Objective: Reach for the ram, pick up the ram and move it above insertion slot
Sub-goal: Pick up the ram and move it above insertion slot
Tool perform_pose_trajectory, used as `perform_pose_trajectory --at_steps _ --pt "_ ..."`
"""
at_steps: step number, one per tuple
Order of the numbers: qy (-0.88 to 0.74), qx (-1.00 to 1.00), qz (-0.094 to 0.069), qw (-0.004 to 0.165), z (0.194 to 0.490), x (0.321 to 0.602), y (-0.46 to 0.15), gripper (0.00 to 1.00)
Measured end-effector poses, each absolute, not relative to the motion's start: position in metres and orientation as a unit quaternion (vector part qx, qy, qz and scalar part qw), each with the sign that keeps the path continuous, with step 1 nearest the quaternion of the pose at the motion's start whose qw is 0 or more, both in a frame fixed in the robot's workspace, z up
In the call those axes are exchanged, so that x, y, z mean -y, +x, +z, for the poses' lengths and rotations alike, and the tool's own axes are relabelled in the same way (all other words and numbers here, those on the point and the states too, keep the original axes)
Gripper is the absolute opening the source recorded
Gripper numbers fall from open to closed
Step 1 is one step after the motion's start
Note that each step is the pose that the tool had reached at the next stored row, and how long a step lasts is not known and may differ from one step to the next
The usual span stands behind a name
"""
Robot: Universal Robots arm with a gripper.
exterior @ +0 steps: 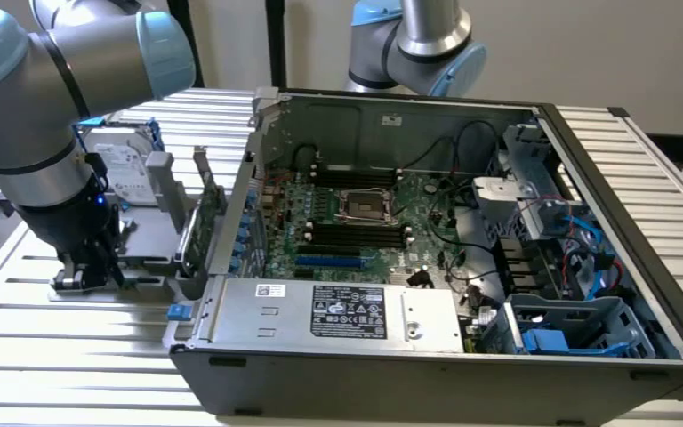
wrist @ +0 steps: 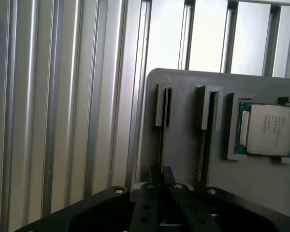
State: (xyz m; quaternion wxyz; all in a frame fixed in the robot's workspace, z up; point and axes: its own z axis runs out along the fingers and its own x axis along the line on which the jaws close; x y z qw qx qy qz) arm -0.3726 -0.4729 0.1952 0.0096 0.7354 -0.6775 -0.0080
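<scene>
The ram (wrist: 161,140) stands on edge in a slot of the grey holder plate (wrist: 183,125), seen edge-on as a thin dark strip. My gripper (wrist: 161,175) is low over the holder, its two black fingers (wrist: 147,193) drawn together at the ram's near end. In the exterior view the gripper (exterior: 86,271) sits down at the holder on the exterior view's left, beside the open computer case. The black memory slots (exterior: 359,236) lie on the green motherboard inside the case, next to the processor socket (exterior: 363,206).
A processor chip (wrist: 266,130) rests in a pocket of the holder, past a second slot (wrist: 206,130). A silver hard drive (exterior: 122,169) and an upright expansion card (exterior: 205,222) stand between my arm and the case wall (exterior: 237,205). A second arm (exterior: 419,40) is behind the case.
</scene>
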Motion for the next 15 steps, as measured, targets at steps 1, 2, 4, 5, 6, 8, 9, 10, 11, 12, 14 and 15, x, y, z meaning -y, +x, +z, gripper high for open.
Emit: perform_pose_trajectory --at_steps 1,2,4,5,6,8,9,10,11,12,14,15 --pt "0.735 0.678 -0.008 0.01 0.1952 0.4729 -0.3726 0.14" --pt "0.735 0.678 -0.008 0.01 0.1952 0.4729 -0.3726 0.14" --pt "0.735 0.678 -0.008 0.01 0.1952 0.4729 -0.3726 0.14" --pt "0.735 0.678 -0.008 0.01 0.1952 0.4729 -0.3726 0.14" --pt "0.735 0.678 -0.008 0.01 0.1953 0.4729 -0.3725 0.14" --pt "0.735 0.678 -0.008 0.01 0.1958 0.4729 -0.3722 0.14" --pt "0.735 0.678 -0.009 0.01 0.1963 0.4729 -0.3721 0.14" --pt "0.735 0.678 -0.009 0.01 0.197 0.4729 -0.372 0.14" --pt "0.735 0.678 -0.009 0.01 0.1981 0.4729 -0.3719 0.14" --pt "0.735 0.677 -0.009 0.011 0.1994 0.4729 -0.3718 0.14" --pt "0.735 0.677 -0.009 0.011 0.2023 0.4729 -0.3716 0.14" --pt "0.735 0.677 -0.01 0.011 0.2041 0.4729 -0.3716 0.14"
